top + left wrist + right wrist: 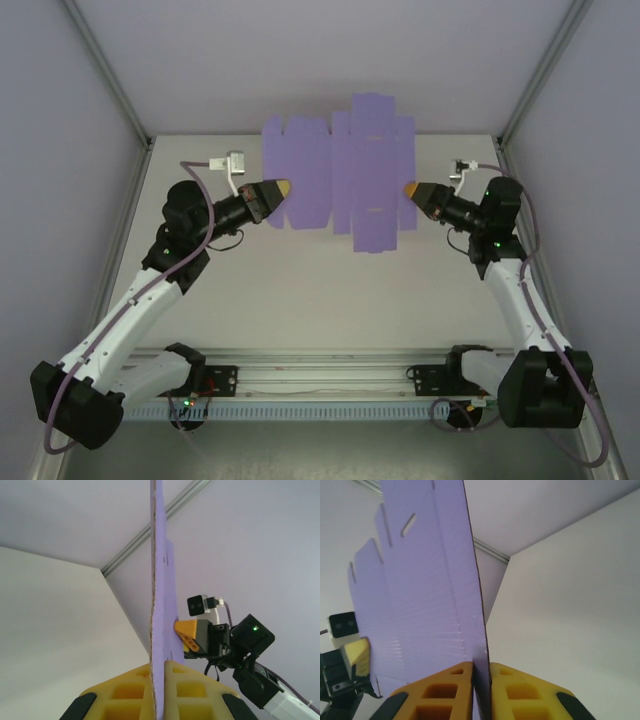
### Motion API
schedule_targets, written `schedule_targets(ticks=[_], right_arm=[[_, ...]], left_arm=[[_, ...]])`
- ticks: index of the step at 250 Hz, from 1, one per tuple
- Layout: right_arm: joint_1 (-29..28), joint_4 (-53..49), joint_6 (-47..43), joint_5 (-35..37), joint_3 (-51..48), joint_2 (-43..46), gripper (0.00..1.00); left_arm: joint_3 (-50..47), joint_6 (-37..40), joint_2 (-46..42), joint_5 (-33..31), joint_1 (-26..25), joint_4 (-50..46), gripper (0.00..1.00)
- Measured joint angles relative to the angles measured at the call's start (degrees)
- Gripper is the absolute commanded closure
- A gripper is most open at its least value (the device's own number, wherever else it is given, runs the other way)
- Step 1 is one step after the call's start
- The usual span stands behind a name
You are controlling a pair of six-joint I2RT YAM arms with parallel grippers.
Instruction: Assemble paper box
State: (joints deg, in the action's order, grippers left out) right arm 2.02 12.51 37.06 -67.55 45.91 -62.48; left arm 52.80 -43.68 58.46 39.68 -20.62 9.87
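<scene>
— What do we have around us?
— We see a pale table (330, 300) and plain grey-white walls (300, 60) on three sides, with aluminium posts (110, 68) in the corners.
— And nearest us?
— We see a metal rail (320, 372), softly lit.

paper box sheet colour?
Purple, unmarked; the paper box shows best in the top external view.

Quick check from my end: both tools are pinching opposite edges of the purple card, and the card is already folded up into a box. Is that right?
Not quite. The card is not folded into a box: it is one flat cut-out sheet with its flaps spread out, as the top view shows. The rest holds: the left tool and the right tool each pinch an opposite edge.
</scene>
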Motion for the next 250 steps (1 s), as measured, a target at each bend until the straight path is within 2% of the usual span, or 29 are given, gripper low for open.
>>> schedule_targets(ticks=[12, 36, 89, 94, 98, 102, 112, 116, 141, 163, 194, 216, 250], right_arm=[[0.02, 0.48, 0.07, -0.37, -0.02, 0.35, 0.88], [0.0, 2.05, 0.52, -1.44, -0.07, 0.52, 1.0], [-0.04, 0.35, -2.58, -1.95, 0.07, 0.57, 1.0], [-0.11, -0.63, -3.74, -1.64, 0.22, 0.63, 1.0], [-0.15, -1.68, -4.35, -1.44, 0.42, 0.63, 1.0], [-0.24, -2.91, -5.64, -1.11, 0.66, 0.72, 1.0], [-0.61, -5.9, -7.91, -0.28, 1.36, 0.85, 1.0], [-0.87, -7.52, -9.18, 0.04, 1.75, 0.9, 1.0], [-2.73, -16.83, -16.76, 4.28, 4.24, 1.09, 1.0], [-5.27, -25.73, -24.55, 10.21, 7.08, -0.33, 1.0], [-11.06, -34.71, -34.05, 23.15, 9.84, -6.8, 1.0], [-14.62, -39.15, -39.5, 32.7, 10.54, -12.92, 1.0], [-18.82, -41.0, -49.07, 46.56, 10.6, -18.16, 1.0]], left_arm=[[-0.11, 0.09, 0.0, -0.37, 0.0, -0.13, 1.0], [-0.37, 0.24, 0.04, -1.03, 0.0, -0.17, 1.0], [-1.16, 1.44, 1.31, -2.1, 0.15, -0.37, 1.0], [-1.25, 1.86, 1.31, -2.56, 0.13, -0.85, 0.9], [-1.33, 2.03, 1.36, -2.71, 0.11, -1.33, 0.78], [-1.42, 2.64, 1.36, -3.13, 0.09, -1.99, 0.6], [-1.51, 3.63, 1.36, -4.7, 0.09, -3.67, 0.07], [-1.51, 4.04, 1.36, -5.53, 0.04, -4.46, 0.01], [-1.49, 6.38, 0.94, -13.92, -0.17, -11.65, 0.0], [-1.66, 7.54, -0.42, -24.92, -0.28, -19.82, 0.0], [-4.17, 8.61, -4.57, -37.24, -0.28, -27.45, 0.0], [-5.55, 9.22, -6.19, -40.92, -0.24, -30.82, 0.0], [-5.73, 9.62, -4.98, -39.43, -0.22, -32.02, 0.0]])
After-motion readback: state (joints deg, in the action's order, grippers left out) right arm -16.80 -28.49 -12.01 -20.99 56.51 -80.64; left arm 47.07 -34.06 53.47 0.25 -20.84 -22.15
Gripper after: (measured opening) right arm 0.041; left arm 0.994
